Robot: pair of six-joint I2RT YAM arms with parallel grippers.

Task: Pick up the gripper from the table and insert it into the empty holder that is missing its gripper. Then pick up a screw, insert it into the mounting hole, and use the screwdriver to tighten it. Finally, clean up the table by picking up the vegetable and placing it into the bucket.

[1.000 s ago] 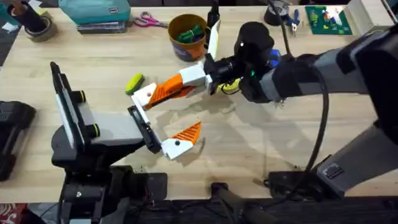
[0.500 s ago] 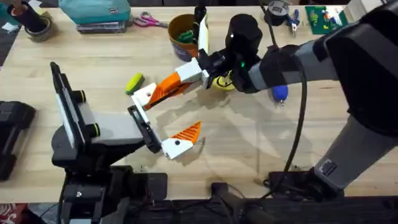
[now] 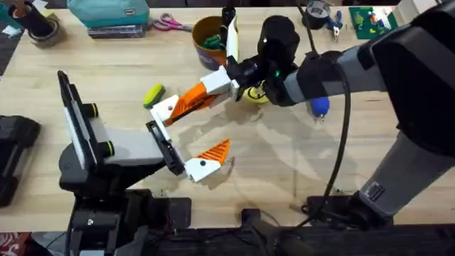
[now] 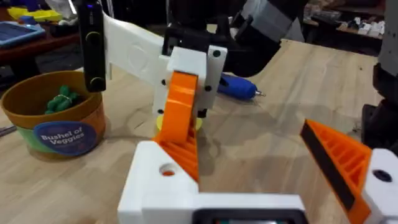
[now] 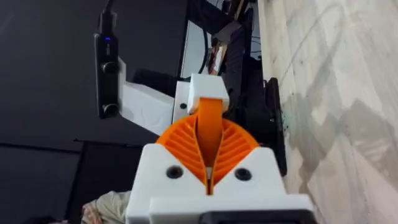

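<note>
Bucket (image 3: 211,40) holds dark green pieces (image 4: 61,99); right claw (image 5: 209,163) clamps the gripper (image 5: 210,129).

Workshop: pliers (image 3: 331,20); circuit board (image 3: 375,21)

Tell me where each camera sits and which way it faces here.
Overhead: above the bases, looking down at the table; both arms show.
Left wrist: on the left arm, facing the bucket; own holder in front.
Right wrist: on the right arm, facing the left arm; own fingers clamp the gripper.
Shared: left wrist and overhead show the screwdriver.
</note>
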